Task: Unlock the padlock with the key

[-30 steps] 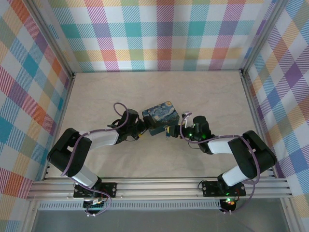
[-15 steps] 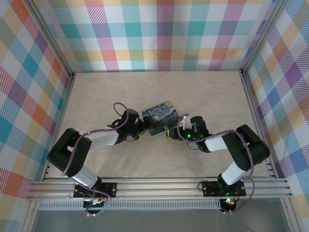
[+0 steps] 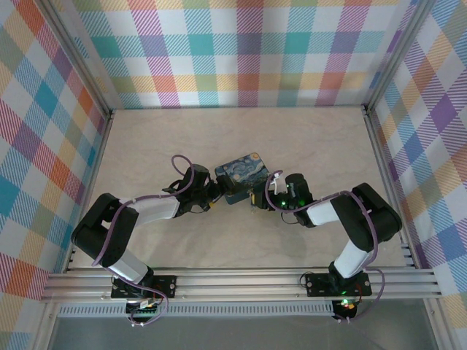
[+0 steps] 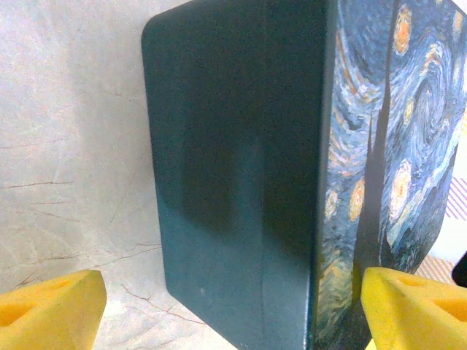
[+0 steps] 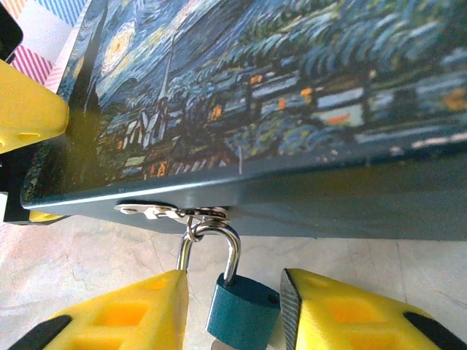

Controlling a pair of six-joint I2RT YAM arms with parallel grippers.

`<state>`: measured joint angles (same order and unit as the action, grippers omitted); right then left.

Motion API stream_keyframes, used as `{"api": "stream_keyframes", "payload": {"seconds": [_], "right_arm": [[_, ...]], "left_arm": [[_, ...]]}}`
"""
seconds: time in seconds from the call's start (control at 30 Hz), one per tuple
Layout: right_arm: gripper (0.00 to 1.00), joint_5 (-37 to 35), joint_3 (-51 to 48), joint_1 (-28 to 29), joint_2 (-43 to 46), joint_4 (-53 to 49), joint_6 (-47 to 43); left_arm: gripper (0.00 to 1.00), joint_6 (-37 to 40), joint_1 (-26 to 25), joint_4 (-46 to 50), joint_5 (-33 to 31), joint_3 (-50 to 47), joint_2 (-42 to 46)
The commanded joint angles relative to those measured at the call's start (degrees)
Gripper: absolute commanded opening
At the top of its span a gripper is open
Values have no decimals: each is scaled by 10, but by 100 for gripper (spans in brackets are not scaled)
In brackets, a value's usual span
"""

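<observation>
A tiny blue padlock (image 5: 243, 306) hangs by its silvery shackle (image 5: 232, 244) from the hasp (image 5: 171, 212) on the front of the starry-night tin (image 3: 243, 177). One shackle leg enters the body; the other runs down behind my left-hand finger (image 5: 124, 313). My right gripper (image 5: 233, 292) straddles the padlock body, jaws narrowed, a slim gap showing on each side. A pale sliver shows under the body; I cannot tell whether it is the key. My left gripper (image 4: 230, 292) stands open with the tin's (image 4: 233, 168) end between its fingers, one finger (image 4: 408, 306) against the painted lid.
The tin (image 5: 292, 73) sits mid-table on the pale marbled surface (image 3: 306, 138), hemmed in by both arms. Plaid walls close off the left, back and right. The left gripper's yellow finger (image 5: 29, 117) shows at the tin's far end in the right wrist view.
My right gripper has sunk lower at the tin's front, its jaws narrowing round the padlock. The right arm's elbow has shifted left. The left arm and the tin have stayed put.
</observation>
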<state>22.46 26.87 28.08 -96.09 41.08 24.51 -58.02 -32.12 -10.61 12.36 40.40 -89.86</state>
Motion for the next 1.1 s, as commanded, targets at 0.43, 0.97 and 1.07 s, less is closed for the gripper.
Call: {"api": "stream_keyframes", "payload": {"seconds": [0.43, 0.97, 1.07], "right_arm": [[32, 10, 31, -3, -30, 10, -15], [25, 23, 42, -3, -54, 18, -6], [21, 22, 38, -3, -53, 21, -4]], "left_arm": [[89, 5, -1, 41, -14, -3, 11], [89, 6, -1, 42, -14, -5, 12], [89, 6, -1, 42, -15, -6, 13]]}}
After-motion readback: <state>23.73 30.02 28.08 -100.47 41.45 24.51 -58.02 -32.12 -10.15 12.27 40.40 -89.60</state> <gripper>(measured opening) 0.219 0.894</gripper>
